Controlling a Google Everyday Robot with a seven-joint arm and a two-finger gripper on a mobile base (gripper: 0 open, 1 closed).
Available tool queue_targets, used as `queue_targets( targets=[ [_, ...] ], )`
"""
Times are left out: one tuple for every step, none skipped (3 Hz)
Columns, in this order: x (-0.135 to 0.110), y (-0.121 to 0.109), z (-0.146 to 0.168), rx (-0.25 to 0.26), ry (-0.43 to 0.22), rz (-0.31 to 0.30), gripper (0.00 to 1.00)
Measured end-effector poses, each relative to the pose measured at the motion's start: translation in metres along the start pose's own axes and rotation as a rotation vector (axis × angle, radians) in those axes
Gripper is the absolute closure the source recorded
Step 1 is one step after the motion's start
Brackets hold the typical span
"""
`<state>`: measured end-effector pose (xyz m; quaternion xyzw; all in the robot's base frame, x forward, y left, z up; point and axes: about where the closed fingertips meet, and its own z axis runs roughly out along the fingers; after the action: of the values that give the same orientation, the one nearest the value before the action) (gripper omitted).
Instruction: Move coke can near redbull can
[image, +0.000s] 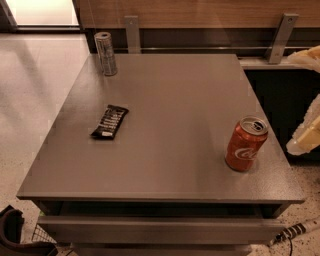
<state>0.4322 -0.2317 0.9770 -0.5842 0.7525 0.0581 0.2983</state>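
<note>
The coke can (246, 144) is red-orange with white script and stands upright near the front right corner of the grey table (175, 115). The redbull can (105, 53) is tall, slim and silver-grey, and stands upright at the far left corner. The two cans are far apart, across the table's diagonal. My gripper (306, 134) is a cream-coloured shape at the right edge of the view, beside the table, to the right of the coke can and not touching it. It is partly cut off by the frame.
A flat black snack bar wrapper (109, 121) lies on the left half of the table. A wooden wall with metal brackets (132, 33) runs behind. A dark counter (280, 85) sits to the right. A cable (292, 232) lies on the floor at the front right.
</note>
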Motion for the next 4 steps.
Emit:
queue_targets(
  targets=[
    [0.007,0.004,0.008,-0.002,-0.167,0.034,0.0],
    [0.014,0.014,0.019,-0.001,-0.304,0.07,0.0],
    [0.022,0.024,0.037,-0.009,-0.422,0.108,0.0],
    [0.025,0.033,0.06,-0.023,-0.515,0.146,0.0]
  ],
)
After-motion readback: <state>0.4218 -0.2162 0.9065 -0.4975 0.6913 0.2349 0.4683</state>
